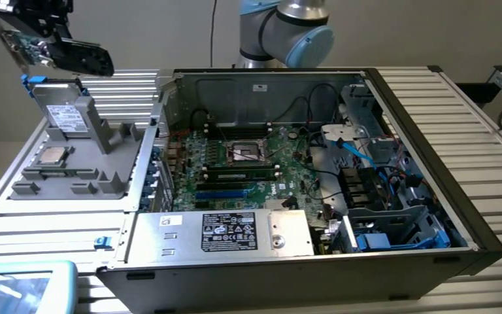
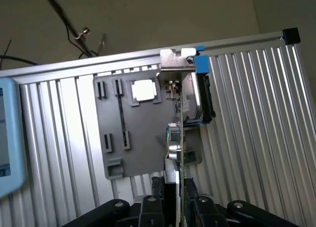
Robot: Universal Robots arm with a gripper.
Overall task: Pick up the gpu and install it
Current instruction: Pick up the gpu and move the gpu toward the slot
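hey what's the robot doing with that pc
The robot arm's hand is gripping a graphics card and holding it in the air above the gray parts holder, on the exterior view's left. The computer case lies open beside it with the motherboard exposed; the card is not yet in a slot.

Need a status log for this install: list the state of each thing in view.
claw: shut on the gpu, up in the air over the gray tray.
gpu: held clear of the tray, not yet installed.
CPU chip: lying flat in the gray tray.
drive: standing on edge in the tray.
computer case: open, with the motherboard exposed.
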